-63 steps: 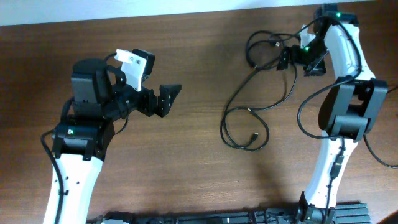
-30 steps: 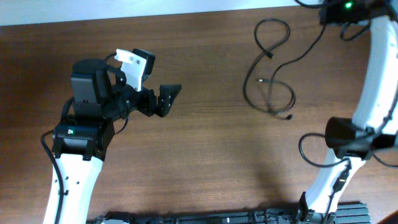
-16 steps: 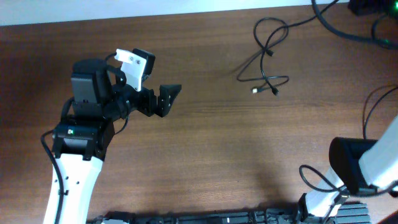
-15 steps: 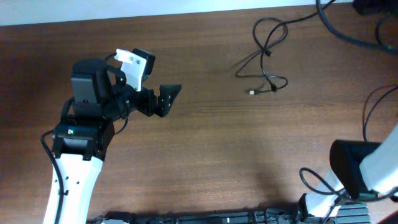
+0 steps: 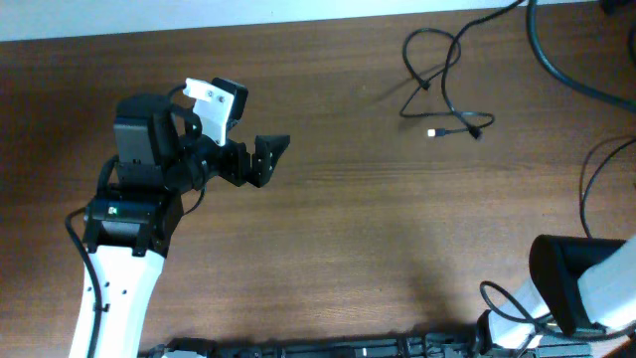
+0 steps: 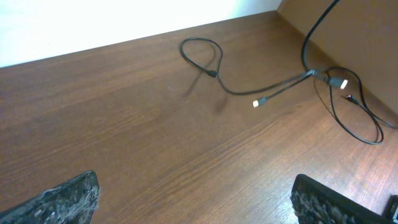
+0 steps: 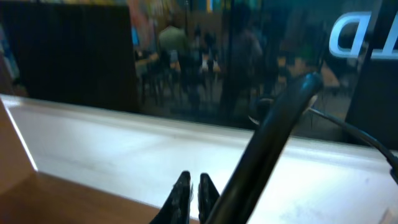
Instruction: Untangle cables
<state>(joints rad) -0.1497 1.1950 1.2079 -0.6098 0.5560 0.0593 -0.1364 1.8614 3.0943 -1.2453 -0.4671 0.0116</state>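
Black cables (image 6: 213, 73) lie beyond the spread left tool (image 6: 196, 202); right tool (image 7: 193, 190), pressed together, shows only wrist-side.

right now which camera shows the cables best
Left wrist: the cables appear large, with loops and plug ends distinct. Overhead shows them small at the top right, running out of frame. Right wrist faces away; only a blurred dark cord shows, unidentifiable.

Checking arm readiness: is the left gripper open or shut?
Open. The left gripper has its fingers far apart in the left wrist view, gripping nothing.
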